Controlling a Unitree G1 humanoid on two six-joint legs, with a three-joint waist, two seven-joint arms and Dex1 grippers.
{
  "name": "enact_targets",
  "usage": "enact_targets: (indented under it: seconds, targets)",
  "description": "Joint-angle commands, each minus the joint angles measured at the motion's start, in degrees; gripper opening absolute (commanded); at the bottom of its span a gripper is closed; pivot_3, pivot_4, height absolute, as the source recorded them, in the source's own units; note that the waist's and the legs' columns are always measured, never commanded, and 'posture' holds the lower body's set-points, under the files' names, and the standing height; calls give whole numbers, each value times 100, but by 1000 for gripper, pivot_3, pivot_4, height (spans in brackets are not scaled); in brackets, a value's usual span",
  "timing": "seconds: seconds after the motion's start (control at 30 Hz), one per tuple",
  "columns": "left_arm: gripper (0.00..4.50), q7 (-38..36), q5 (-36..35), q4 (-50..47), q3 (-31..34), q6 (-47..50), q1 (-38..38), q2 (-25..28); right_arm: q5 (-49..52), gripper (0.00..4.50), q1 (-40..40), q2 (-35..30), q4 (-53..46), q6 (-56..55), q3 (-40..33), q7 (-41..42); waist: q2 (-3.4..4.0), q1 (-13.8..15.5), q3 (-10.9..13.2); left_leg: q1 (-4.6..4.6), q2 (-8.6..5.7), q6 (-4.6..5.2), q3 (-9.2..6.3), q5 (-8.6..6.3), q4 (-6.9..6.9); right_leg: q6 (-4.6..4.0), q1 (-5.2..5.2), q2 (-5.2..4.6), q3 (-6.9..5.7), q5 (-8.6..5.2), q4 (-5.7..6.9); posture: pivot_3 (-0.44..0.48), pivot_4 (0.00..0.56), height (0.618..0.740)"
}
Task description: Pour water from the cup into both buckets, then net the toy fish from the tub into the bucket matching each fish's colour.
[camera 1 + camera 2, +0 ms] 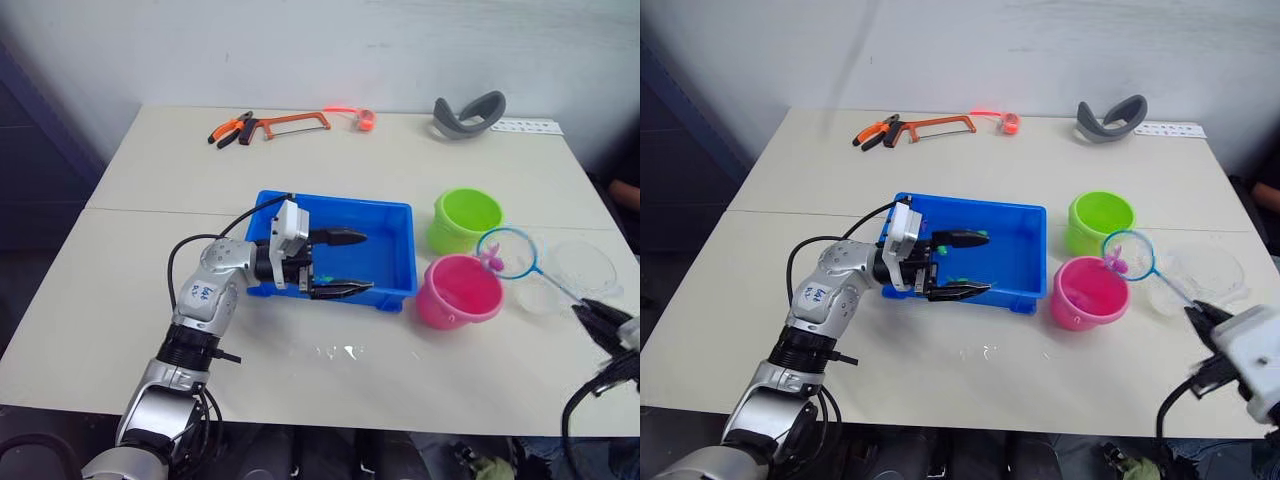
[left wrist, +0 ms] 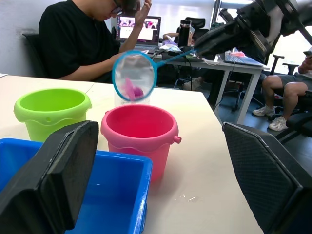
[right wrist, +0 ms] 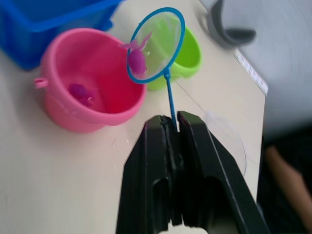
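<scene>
Now: buckets 2 – pink bucket (image 3: 92,92), green bucket (image 1: 467,220) | net (image 3: 156,46) fish 1, perhaps | right claw (image 3: 174,127) grips net | left claw (image 1: 340,263) released

The pink bucket (image 2: 140,134) is seen just beyond the rim of the blue tub (image 2: 122,190), with the green bucket (image 2: 51,112) beside it. A blue-rimmed net (image 2: 134,75) carrying a pink fish (image 2: 131,90) is held above the pink bucket. The left gripper (image 2: 161,190) is spread wide. A seated person (image 2: 80,39) is seen behind the buckets.
</scene>
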Motion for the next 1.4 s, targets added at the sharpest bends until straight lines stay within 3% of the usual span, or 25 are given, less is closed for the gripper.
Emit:
enact_targets:
  seconds: [0.03, 0.27, 0.4, 0.47, 0.53, 0.63, 0.77, 0.9, 1.03, 1.13, 1.2, 1.4]
  targets:
    - [4421, -5, 34, -166, -52, 0, -90, -15, -763, 0, 21, 215, 161, -774, 188, 64, 0, -1, 0, 3, 0, 0, 1, 0, 1, 0, 2, 0, 1, 0, 1, 0, 150, 740]
    - [4421, 257, 101, -589, -237, 774, -512, 166, -2678, 0, -79, 336, 594, -2489, 400, -226, 0, -2, 0, 8, 1, -6, 3, 4, 2, -3, 0, 2, 7, -1, -1, 0, 150, 740]
    - [4421, 476, 196, -735, -270, 1095, -755, 230, -2944, 0, -211, 585, 930, -3034, 404, -483, 0, 3, 0, 7, 4, -8, 2, 4, 1, -4, 0, 6, 8, -2, 2, 0, 150, 740]
    - [4421, 484, 160, -655, -183, 1051, -717, 230, -2551, 0, -383, 714, 883, -2844, 418, -442, 4, -3, -2, 7, 5, -8, 2, 4, 1, -4, 2, 8, 8, -2, 4, 0, 150, 740]
    - [4421, 411, -161, -446, 163, 858, -519, 111, -1395, 0, -585, 860, 585, -2025, 577, -279, 6, -21, -3, 8, 8, -9, 1, 4, 2, -5, 2, 10, 8, -2, 5, 0, 150, 740]
    - [4421, -247, -531, -305, 507, 319, -106, 163, 171, 0, -844, 775, 130, -638, 680, -158, 7, -124, -4, 12, 18, -13, -2, 6, 2, -14, 3, 14, 7, -6, 14, 0, 150, 740]
    - [4421, -514, -467, -37, 994, -403, 351, 505, 1919, 0, -1422, -162, -198, 1061, 878, 21, 8, -156, -3, 16, 21, -18, -4, 6, 3, -22, 2, 12, 6, -10, 26, 0, 150, 740]
    - [4421, -329, -508, 166, 1556, -525, 506, 964, 4649, 0, -3100, -1182, 213, 2806, 1424, -1247, 5, -146, 1, 20, 19, -13, -12, 8, 10, -33, 2, -41, -3, -6, 17, 0, 150, 740]
    - [4421, -184, -434, 205, 1982, -481, 773, 1499, 6443, 0, -4806, -1972, 1160, 3935, 2462, -2242, 3, -133, 2, 6, 15, -12, -30, 8, 7, -38, 0, -56, -28, -8, 5, 0, 150, 740]
    - [4421, 15, -332, 296, 2329, -418, 967, 2014, 7215, 0, -6601, -1688, 2295, 4670, 3682, -3212, -5, -186, 3, -4, 13, -9, -31, 5, 7, -36, 0, -59, -46, -8, 8, 0, 150, 740]
    - [4421, 167, -294, 435, 2475, -366, 999, 2270, 7247, 0, -7507, -1322, 2818, 5087, 4283, -3380, -6, -213, 4, -11, 10, -8, -29, 6, 7, -33, -4, -60, -51, -6, 7, 0, 150, 740]
    - [4421, 455, -282, 518, 2674, -27, 1054, 2757, 6579, 0, -9261, 79, 4406, 6067, 5410, -3661, -6, -255, 4, -26, 10, -7, -32, 7, 7, -32, -12, -59, -67, -5, 13, 0, 150, 740]
